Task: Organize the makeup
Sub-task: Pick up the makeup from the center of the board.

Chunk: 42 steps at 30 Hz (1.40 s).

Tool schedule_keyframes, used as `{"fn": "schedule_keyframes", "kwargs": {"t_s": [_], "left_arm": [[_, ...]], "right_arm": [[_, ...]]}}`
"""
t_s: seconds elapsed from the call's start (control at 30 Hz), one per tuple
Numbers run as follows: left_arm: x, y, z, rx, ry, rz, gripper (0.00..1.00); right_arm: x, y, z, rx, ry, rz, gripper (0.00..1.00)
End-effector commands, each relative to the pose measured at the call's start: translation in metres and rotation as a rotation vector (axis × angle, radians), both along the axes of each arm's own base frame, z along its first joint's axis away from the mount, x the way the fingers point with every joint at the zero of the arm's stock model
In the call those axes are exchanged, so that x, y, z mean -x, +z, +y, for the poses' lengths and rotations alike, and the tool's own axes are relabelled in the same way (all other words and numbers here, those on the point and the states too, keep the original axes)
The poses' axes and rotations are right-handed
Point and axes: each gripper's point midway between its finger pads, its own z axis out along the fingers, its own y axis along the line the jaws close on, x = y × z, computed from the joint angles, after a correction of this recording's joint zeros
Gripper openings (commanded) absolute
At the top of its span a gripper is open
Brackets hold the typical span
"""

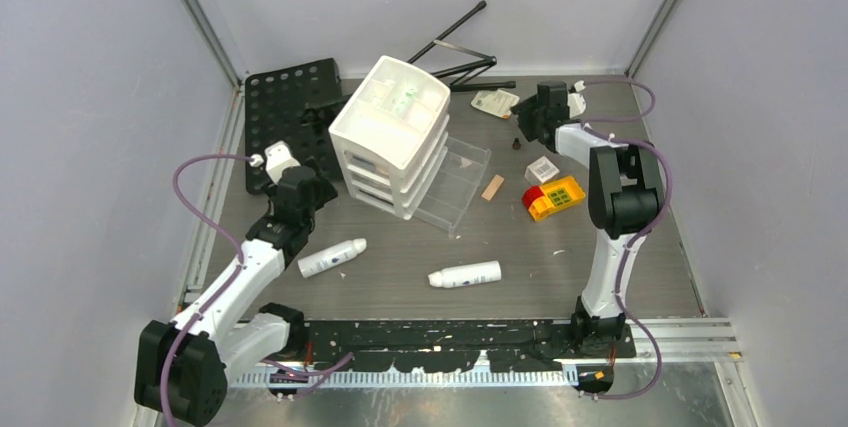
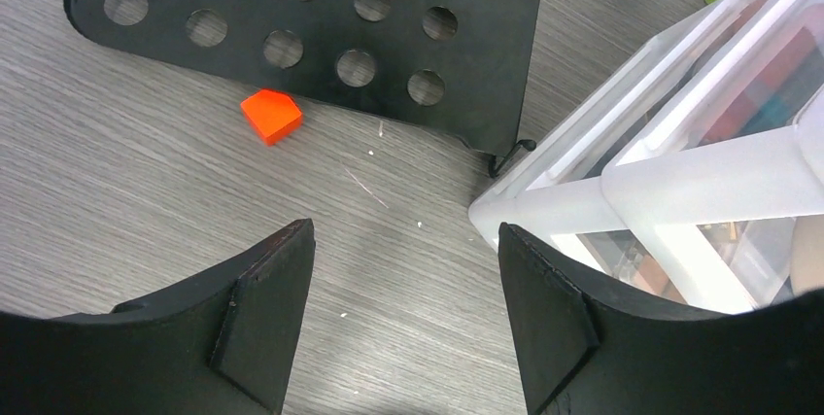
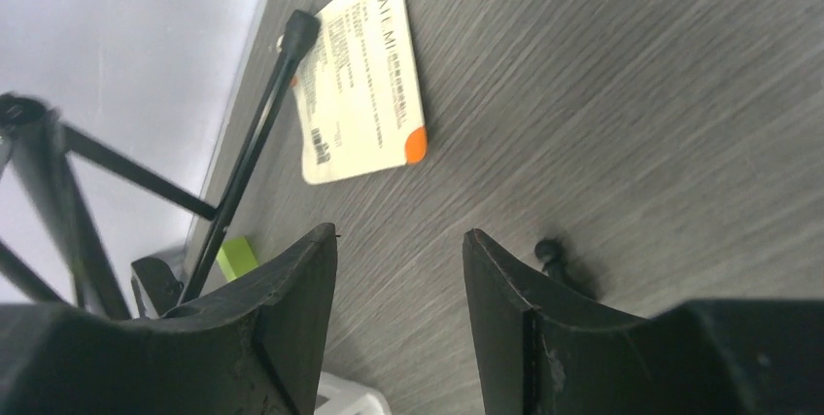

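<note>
Two white bottles lie on the table, one left of centre (image 1: 332, 258) and one in the middle (image 1: 465, 274). A white drawer organizer (image 1: 390, 137) stands behind them with a clear drawer (image 1: 455, 182) pulled out. Coloured items show through its walls in the left wrist view (image 2: 768, 85). My left gripper (image 1: 305, 185) is open and empty over bare table beside the organizer's left corner (image 2: 405, 240). My right gripper (image 1: 527, 119) is open and empty at the back right (image 3: 400, 240), near a cream sachet (image 3: 364, 75) and a small black item (image 3: 549, 252).
A black perforated plate (image 1: 290, 107) lies behind the left gripper, with an orange block (image 2: 272, 115) at its edge. Black stand legs (image 1: 460, 47) lie at the back. A tan wooden block (image 1: 492, 187), a small clear box (image 1: 540, 169) and a red-and-yellow block (image 1: 553, 197) sit right of the organizer.
</note>
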Motion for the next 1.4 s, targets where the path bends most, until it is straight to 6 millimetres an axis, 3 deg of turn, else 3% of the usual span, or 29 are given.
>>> {"fn": "schedule_keyframes", "kwargs": {"t_s": [0.0, 0.17, 0.4, 0.83, 1.37], "left_arm": [[-0.008, 0.029, 0.001, -0.006, 0.014, -0.084, 0.71], [-0.009, 0.03, -0.001, -0.003, 0.007, -0.089, 0.71], [-0.009, 0.028, -0.001, -0.004, 0.004, -0.086, 0.71], [-0.01, 0.028, -0.001, -0.01, 0.005, -0.085, 0.71], [-0.011, 0.027, -0.002, -0.01, 0.002, -0.084, 0.71]], "right_arm": [[-0.027, 0.008, -0.001, -0.098, 0.025, -0.062, 0.55], [-0.033, -0.008, -0.013, -0.099, 0.006, -0.049, 0.56], [-0.041, -0.021, -0.001, -0.186, 0.072, -0.036, 0.59], [-0.047, -0.053, 0.005, -0.266, 0.049, 0.016, 0.59], [-0.05, -0.071, 0.013, -0.334, 0.042, 0.045, 0.58]]}}
